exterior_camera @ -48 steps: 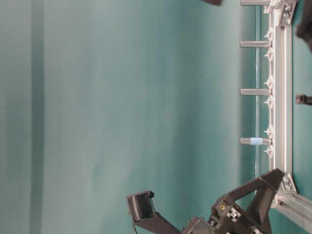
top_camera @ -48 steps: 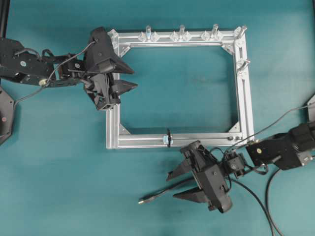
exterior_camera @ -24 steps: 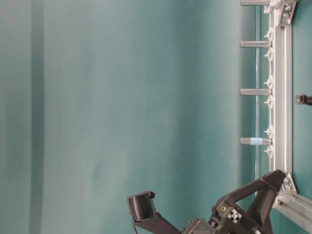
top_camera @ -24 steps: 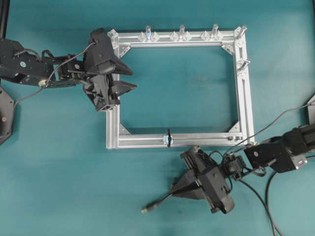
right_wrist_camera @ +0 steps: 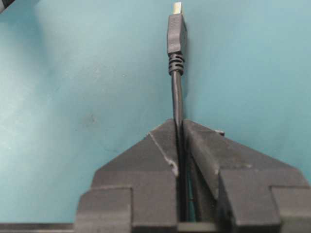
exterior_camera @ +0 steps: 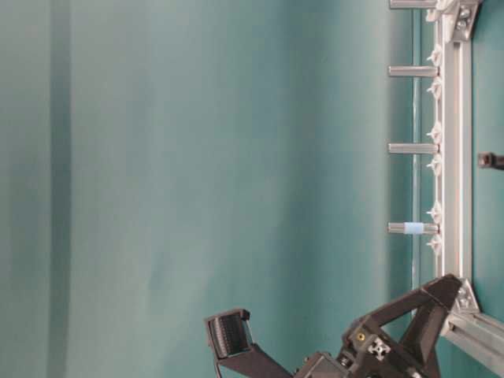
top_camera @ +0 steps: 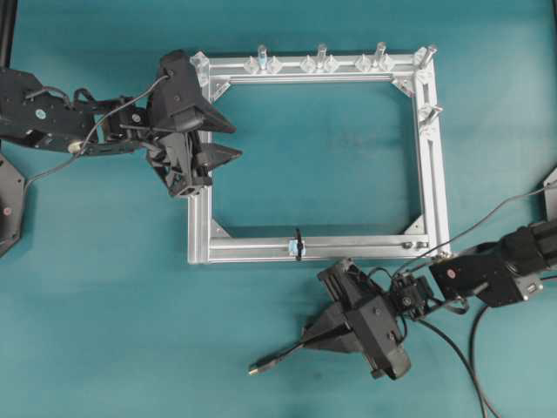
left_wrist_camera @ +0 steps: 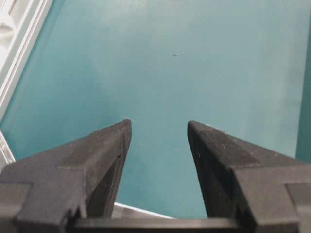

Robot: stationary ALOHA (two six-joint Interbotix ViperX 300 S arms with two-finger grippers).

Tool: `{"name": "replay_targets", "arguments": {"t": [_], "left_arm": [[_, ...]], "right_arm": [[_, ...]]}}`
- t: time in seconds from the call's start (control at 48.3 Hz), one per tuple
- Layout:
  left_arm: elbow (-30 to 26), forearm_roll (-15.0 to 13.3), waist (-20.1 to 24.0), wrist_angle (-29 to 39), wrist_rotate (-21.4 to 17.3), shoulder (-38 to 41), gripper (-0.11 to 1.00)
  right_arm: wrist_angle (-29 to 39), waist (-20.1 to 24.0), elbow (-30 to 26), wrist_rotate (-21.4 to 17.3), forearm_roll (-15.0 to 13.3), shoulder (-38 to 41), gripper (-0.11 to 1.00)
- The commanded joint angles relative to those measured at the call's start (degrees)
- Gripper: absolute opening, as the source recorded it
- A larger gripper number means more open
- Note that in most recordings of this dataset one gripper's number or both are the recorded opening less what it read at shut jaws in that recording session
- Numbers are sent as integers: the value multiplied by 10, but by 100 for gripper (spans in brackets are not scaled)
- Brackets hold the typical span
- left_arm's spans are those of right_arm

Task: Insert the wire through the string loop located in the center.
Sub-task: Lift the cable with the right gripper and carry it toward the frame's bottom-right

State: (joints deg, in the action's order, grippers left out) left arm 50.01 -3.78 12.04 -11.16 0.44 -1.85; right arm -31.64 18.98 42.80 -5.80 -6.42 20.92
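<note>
Overhead: the right gripper [top_camera: 318, 331] clamps the thin black wire [top_camera: 283, 354], its metal plug pointing to eight o'clock. The tiny black string loop [top_camera: 298, 246] sits at its eleven o'clock on the silver aluminium frame [top_camera: 432, 174].

Table-level: the wire is unseen.

Left wrist: the left gripper [left_wrist_camera: 159, 141] gapes empty.

Right wrist: the jaws' hold hides the cable's rear.

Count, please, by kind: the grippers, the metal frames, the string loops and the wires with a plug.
grippers: 2 (left gripper, right gripper)
metal frame: 1
string loop: 1
wire with a plug: 1
total: 5
</note>
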Motion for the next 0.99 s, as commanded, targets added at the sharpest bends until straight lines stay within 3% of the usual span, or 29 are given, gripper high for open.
{"name": "replay_targets", "arguments": {"t": [0.0,0.393,0.766,0.972], "left_arm": [[-5,2,-1,-2,4,-15,55],[-5,2,-2,-2,4,-14,55],[-10,2,-2,-2,4,-14,55],[-9,2,-3,-3,4,-14,55]], "right_arm": [[11,-3,-4,1,1,3,8],[20,-2,-4,0,2,-18,8],[149,-2,-6,-1,5,-142,8],[206,-2,-9,-1,25,-191,8]]}}
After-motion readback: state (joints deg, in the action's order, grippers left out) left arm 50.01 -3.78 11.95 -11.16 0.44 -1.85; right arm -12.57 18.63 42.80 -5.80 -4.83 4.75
